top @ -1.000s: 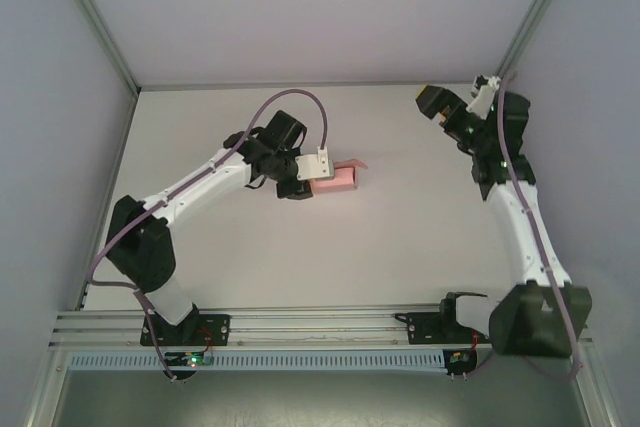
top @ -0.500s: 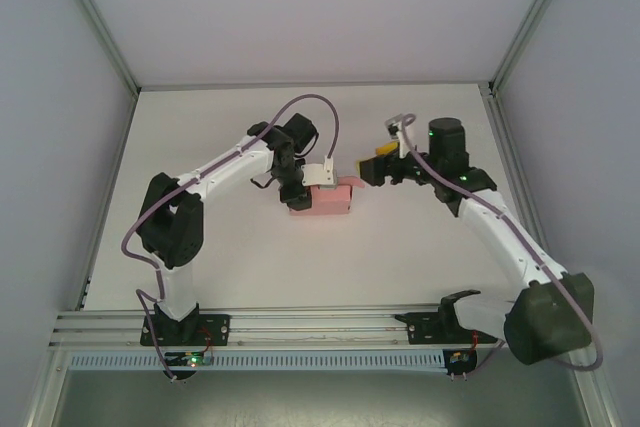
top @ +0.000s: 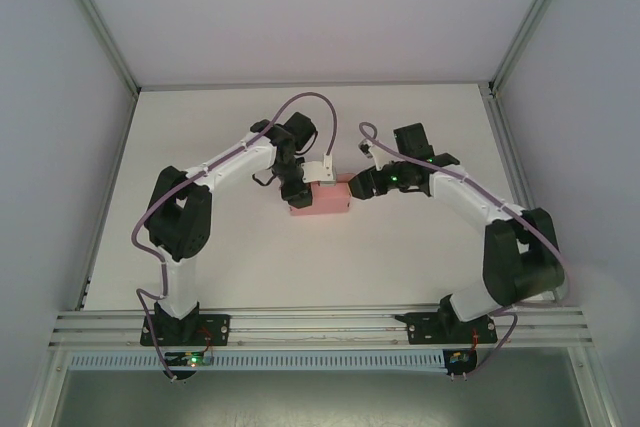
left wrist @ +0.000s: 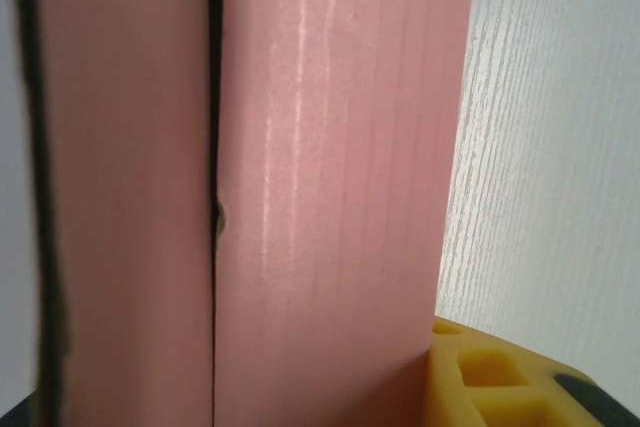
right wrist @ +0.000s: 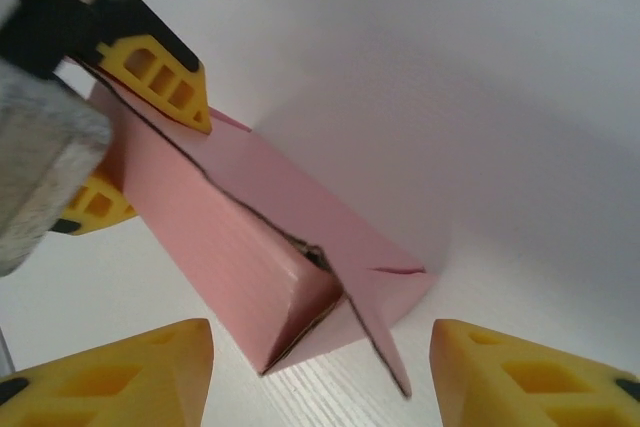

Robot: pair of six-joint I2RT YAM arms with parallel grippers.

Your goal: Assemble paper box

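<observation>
Two grippers work the paper box [top: 322, 201], which lies mid-table [top: 400, 247]. Left gripper [right wrist: 130, 142] pinches its left end as an anchor. Right gripper [right wrist: 320, 337] has jaws spread astride the loose right-end flap [right wrist: 378, 347], presumably to fold it.

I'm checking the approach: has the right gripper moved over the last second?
Yes. The right gripper has swung left from the table's far right corner, away from the corner post, to the paper box's right end.

Table [top: 400, 257]: white, matte, fine grain (plainer in the wrist views)
Back wall [top: 300, 7]: plain pale grey
Side walls [top: 50, 167]: same grey, both sides
Corner posts [top: 95, 17]: silver, slanting
Rails [top: 320, 325]: aluminium, along the near edge
Slotted strip [top: 320, 359]: white, just below the rails
</observation>
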